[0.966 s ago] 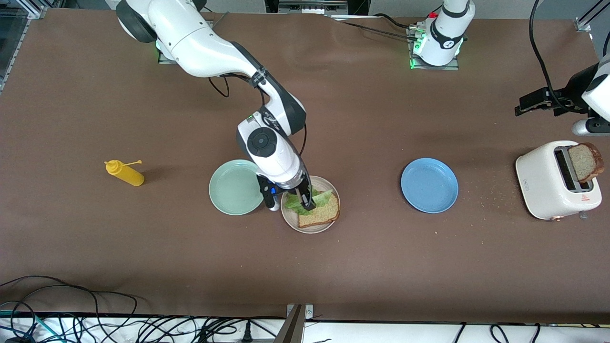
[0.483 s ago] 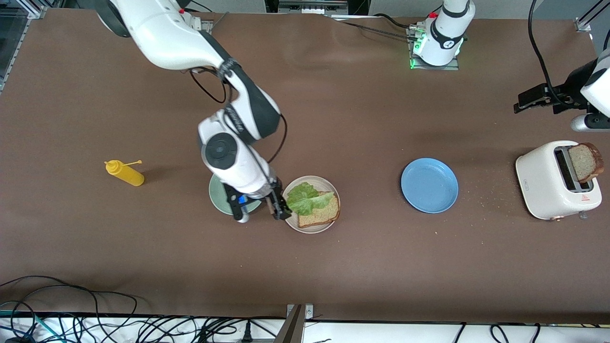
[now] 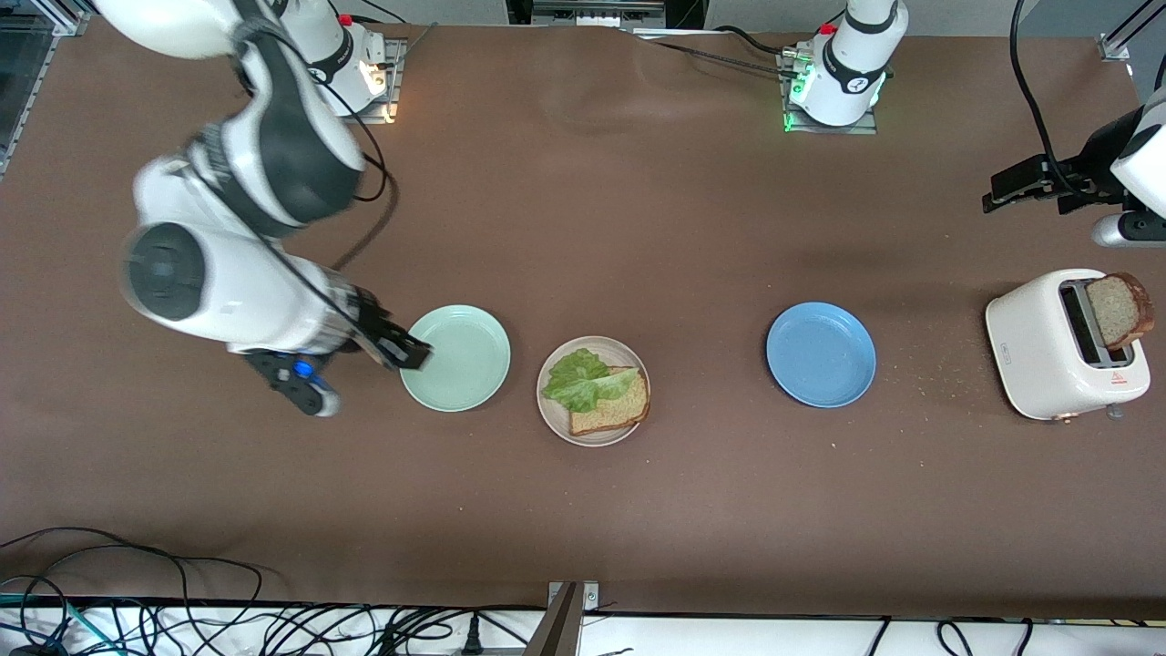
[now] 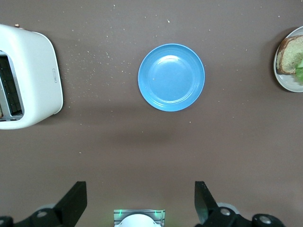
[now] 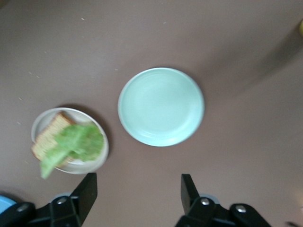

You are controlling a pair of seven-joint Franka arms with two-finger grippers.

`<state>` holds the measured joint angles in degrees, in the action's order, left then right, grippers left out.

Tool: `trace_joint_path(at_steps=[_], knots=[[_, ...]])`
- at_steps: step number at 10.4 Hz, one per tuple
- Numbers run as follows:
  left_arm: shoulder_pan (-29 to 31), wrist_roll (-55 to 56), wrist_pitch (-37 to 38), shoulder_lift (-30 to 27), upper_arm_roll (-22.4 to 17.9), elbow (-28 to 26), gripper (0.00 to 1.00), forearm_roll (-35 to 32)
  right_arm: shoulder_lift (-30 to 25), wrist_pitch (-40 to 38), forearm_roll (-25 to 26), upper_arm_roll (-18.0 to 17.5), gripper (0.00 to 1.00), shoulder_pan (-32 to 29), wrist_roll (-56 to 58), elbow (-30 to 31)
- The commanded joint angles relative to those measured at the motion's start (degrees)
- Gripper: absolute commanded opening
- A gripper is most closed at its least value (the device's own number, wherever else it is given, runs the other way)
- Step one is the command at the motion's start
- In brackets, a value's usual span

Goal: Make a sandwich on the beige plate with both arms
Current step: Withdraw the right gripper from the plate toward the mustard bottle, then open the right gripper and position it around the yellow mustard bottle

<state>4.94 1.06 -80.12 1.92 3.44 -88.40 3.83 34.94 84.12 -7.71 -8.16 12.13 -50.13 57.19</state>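
Observation:
The beige plate (image 3: 557, 421) holds one slice of brown bread (image 3: 618, 415), with a ruffled green lettuce leaf (image 3: 581, 383) lying across it and hanging over the slice's edge. My right gripper (image 3: 407, 352) hangs open and empty over the rim of the mint-green plate (image 3: 460, 360), away from the sandwich. The right wrist view shows its open gripper (image 5: 137, 194) above bare table, with the lettuce (image 5: 78, 142) on the bread (image 5: 47, 137). My left gripper (image 3: 995, 195) waits, open and empty, over the table near the toaster (image 3: 1048, 346). A second bread slice (image 3: 1120, 310) stands in the toaster.
A blue plate (image 3: 821, 354) lies between the beige plate and the toaster, and shows in the left wrist view as the blue plate (image 4: 171, 77). Crumbs dot the table by the toaster (image 4: 28, 75). Cables run along the table edge nearest the front camera.
My right gripper let go of the lettuce on the bread, opened wider, and swung away across the mint-green plate toward the right arm's end. The left arm stayed still.

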Motion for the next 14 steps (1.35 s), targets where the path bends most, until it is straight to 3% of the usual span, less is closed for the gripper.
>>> trace_joint_path(at_steps=[1,2,3,6,10,13,14], knots=[[-0.37,0.17,0.85,-0.6,-0.18,0.16,1.0,0.74,-4.86,-6.83,0.15,1.28,0.81,-5.08,18.23,2.66],[-0.37,0.17,0.85,-0.6,-0.18,0.25,1.0,0.74,-6.88,-7.82,0.15,4.96,0.94,-5.18,26.75,4.75],[-0.37,-0.09,0.85,-0.6,-0.18,0.25,1.0,0.65,-9.95,-7.22,0.06,8.21,1.0,-5.18,35.45,8.69],[-0.28,-0.45,0.76,-0.6,-0.1,0.33,1.0,0.57,-15.58,-4.59,0.15,17.18,1.0,-5.18,54.99,18.71],[-0.37,-1.24,-0.03,0.1,-0.01,0.33,1.0,0.57,-28.58,16.73,0.06,20.72,1.0,-5.18,73.46,45.32],[-0.19,-3.61,-0.03,0.8,0.26,1.39,1.0,-1.81,-30.11,27.38,-0.99,26.24,1.0,-5.18,91.11,55.9],[-0.28,-3.53,-0.03,0.89,0.26,1.39,1.0,-1.72,-29.93,29.51,-4.04,28.35,1.0,-5.18,98.66,57.67]])
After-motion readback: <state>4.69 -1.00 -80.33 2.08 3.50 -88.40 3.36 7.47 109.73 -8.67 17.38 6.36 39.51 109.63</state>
